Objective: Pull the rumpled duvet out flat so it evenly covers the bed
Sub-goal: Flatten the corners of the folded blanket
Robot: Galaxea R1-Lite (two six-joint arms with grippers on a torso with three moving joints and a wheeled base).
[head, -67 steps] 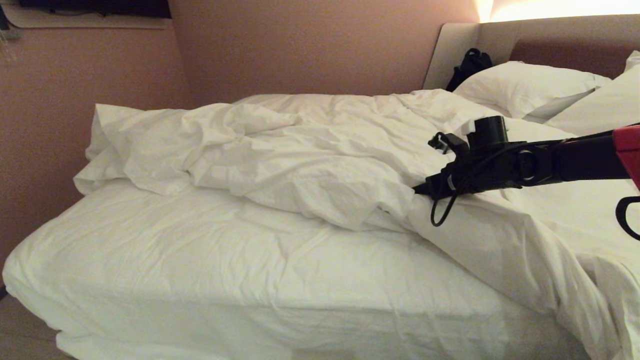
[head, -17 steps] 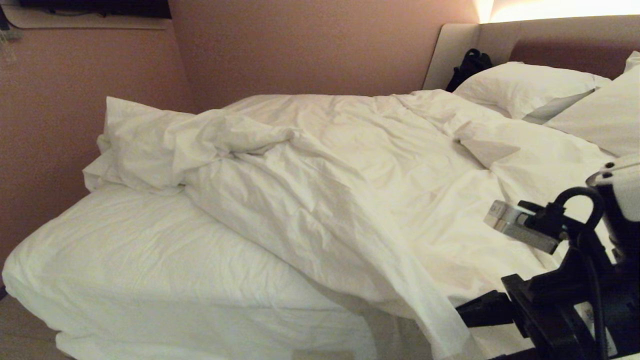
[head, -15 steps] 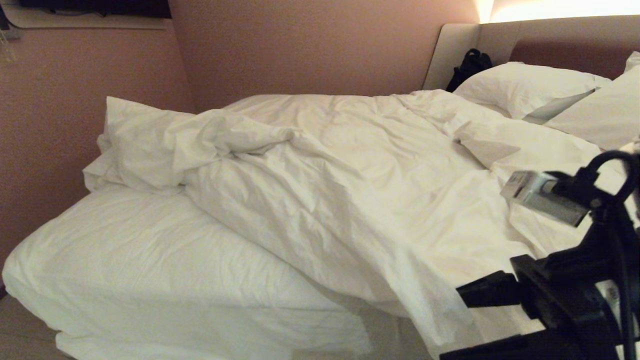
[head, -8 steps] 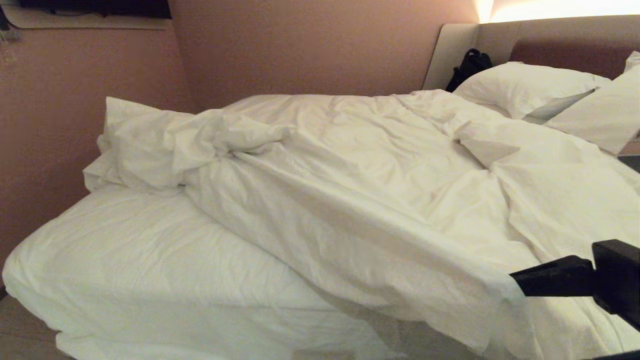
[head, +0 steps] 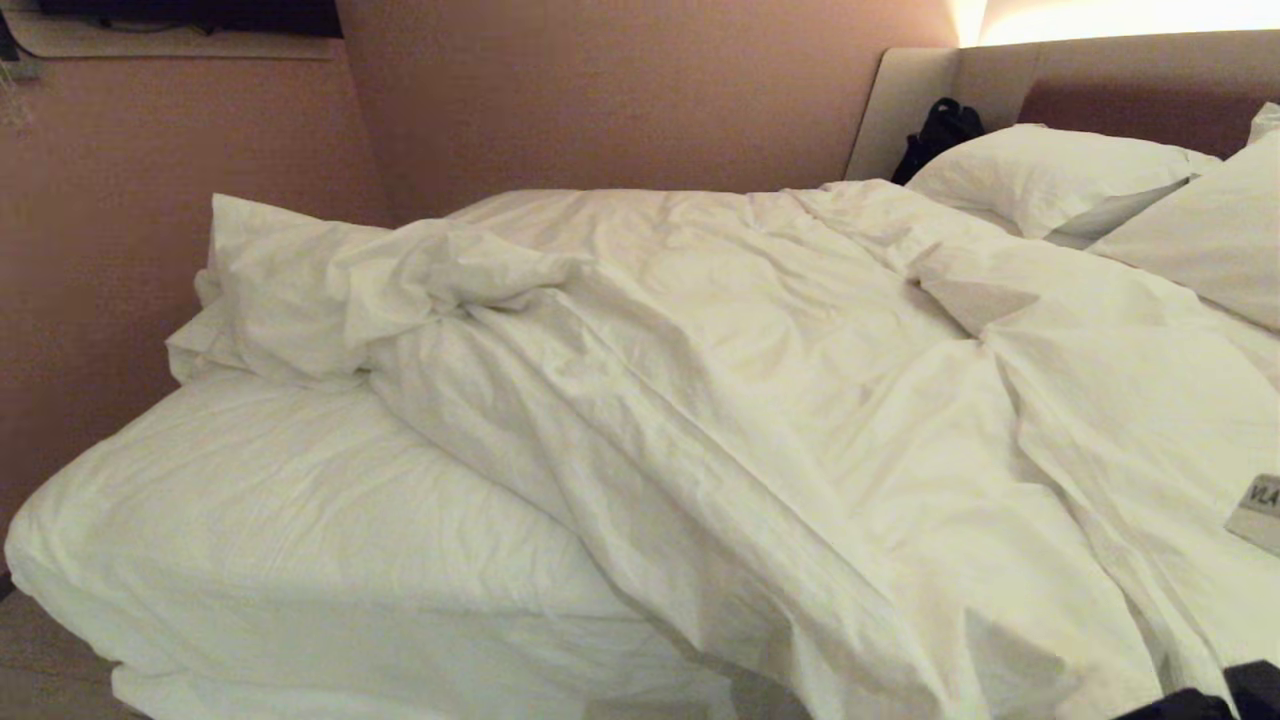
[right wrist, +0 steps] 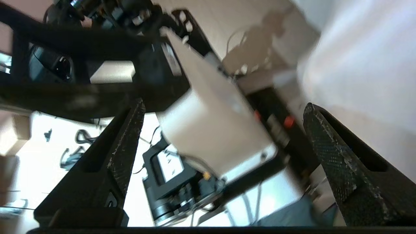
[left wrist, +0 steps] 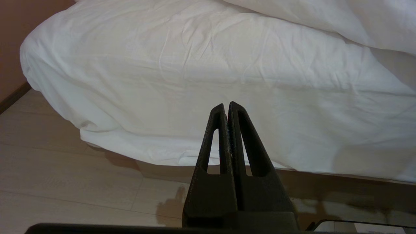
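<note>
Diagonally across the bed (head: 240, 520) lies the duvet (head: 760, 400), rumpled, running from a bunched heap at the far left near the wall (head: 130, 230) down to the near right, where it spills over the near edge. Its near border forms a slanting line from that heap to the bottom middle of the head view. Left of that line the sheet (head: 300, 530) is bare over the whole near-left corner of the mattress. Two pillows (head: 1050, 170) sit at the far right against the headboard (head: 1100, 85), with a black bag (head: 940, 125) wedged in the corner beside them.

Neither arm reaches over the bed. The left hand (left wrist: 227, 109) has its fingers pressed together and holds nothing; it hangs low before the bed's near side, above bare floor (left wrist: 65, 182), apart from the overhanging sheet. The right hand (right wrist: 224, 113) has its fingers (right wrist: 130, 130) spread wide and empty; it points back at the robot's own body, with white fabric to one side, and only a dark sliver shows at the bottom right of the head view.
</note>
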